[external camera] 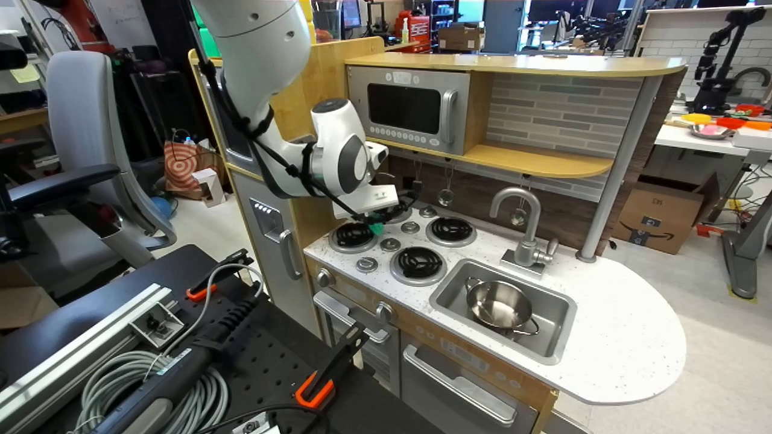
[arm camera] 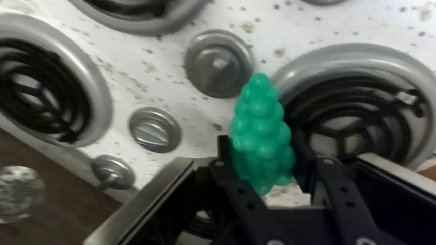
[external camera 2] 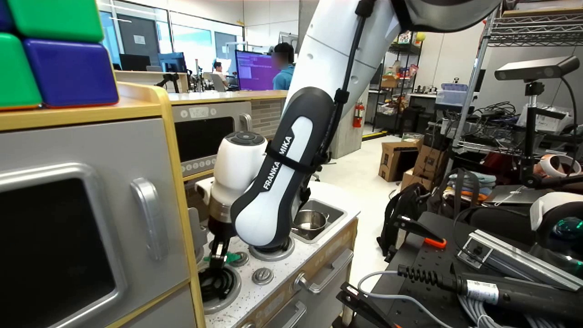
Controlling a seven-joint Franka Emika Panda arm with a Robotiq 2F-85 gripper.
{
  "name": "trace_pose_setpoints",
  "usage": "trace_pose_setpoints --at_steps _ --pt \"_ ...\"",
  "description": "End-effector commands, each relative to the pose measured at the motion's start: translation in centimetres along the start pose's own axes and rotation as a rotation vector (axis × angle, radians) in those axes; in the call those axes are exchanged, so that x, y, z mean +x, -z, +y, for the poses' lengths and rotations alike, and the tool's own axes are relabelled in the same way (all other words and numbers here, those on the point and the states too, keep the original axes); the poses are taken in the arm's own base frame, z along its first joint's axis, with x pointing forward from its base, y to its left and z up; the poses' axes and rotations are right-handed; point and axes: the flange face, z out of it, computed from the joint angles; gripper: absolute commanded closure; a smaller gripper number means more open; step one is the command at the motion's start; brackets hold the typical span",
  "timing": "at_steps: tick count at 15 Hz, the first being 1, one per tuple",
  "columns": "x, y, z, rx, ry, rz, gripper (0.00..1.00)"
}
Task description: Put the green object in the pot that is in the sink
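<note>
Coiled grey cable (external camera: 99, 386) lies nearest in an exterior view, on a black perforated bench (external camera: 274, 361). Rightward, over the stovetop (external camera: 382, 257), shows a scrap of green (external camera: 377, 229); the wrist view reveals a bunch of green grapes (arm camera: 262, 129), gripped by the tool (arm camera: 262, 144), a jaw on either side, with coil burners (arm camera: 64, 95) to left and right. Farther right, the shiny metal pot (external camera: 499, 304) sits in the sink (external camera: 553, 322), a gooseneck faucet (external camera: 531, 232) just behind. In an exterior view, purple and green blocks (external camera 2: 73, 73) stand at left, and mid-view the arm (external camera 2: 282, 187) covers part of the sink.
</note>
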Motion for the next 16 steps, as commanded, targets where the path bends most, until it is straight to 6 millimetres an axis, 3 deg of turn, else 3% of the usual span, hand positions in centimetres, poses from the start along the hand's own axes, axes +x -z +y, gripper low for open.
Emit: trace_pose_setpoints --at_steps 1,3,6,10,16 --pt "-5.0 2.9 6.0 -0.097 -0.181 0.017 0.80" --pt "-8.0 3.1 8.4 -0.147 -0.282 -0.008 0.80" --pt "-11.8 2.8 10.0 -0.176 -0.387 -0.062 0.80" --pt "-14.3 2.6 12.0 -0.193 -0.538 -0.077 0.80" --pt "-18.5 2.2 17.0 -0.202 -0.862 -0.089 0.80"
